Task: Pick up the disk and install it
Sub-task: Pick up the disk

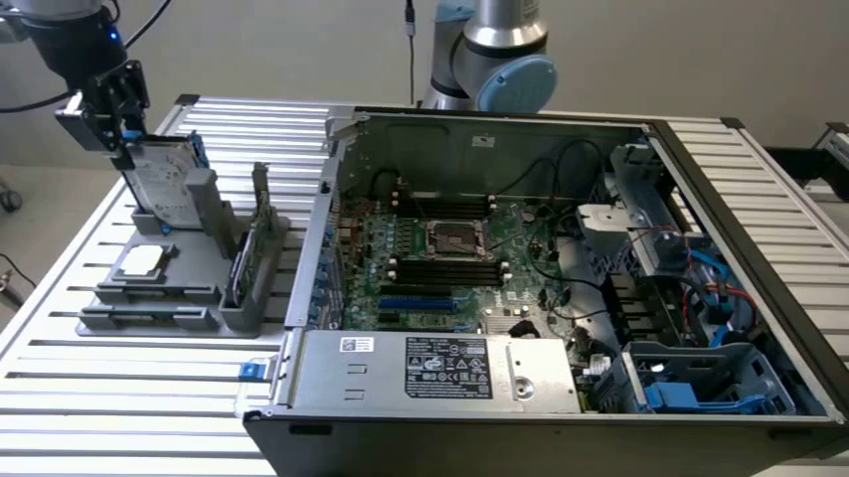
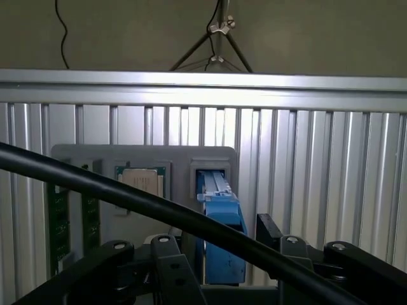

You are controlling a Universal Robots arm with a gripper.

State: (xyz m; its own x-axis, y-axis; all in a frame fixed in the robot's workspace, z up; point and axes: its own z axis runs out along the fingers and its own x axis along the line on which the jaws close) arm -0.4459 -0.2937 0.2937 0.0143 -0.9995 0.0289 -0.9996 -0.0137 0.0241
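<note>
Soft, even light brightens the slatted table (image 1: 106,397), while the computer case (image 1: 478,149) interior lies dimmer.

Silver arm tube (image 1: 502,25) with pale-blue joint cap (image 1: 520,81), black gripper (image 1: 119,127), black cable (image 2: 159,206), silver screws (image 2: 291,240).

Robotics lab, alu slat bench (image 1: 133,397), open PC case (image 1: 504,149), UR arm (image 1: 511,70)

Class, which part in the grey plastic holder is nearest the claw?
The upright silver-grey hard drive in its blue carrier, under the claw; the square silver chip and thin green circuit card sit farther off.
</note>
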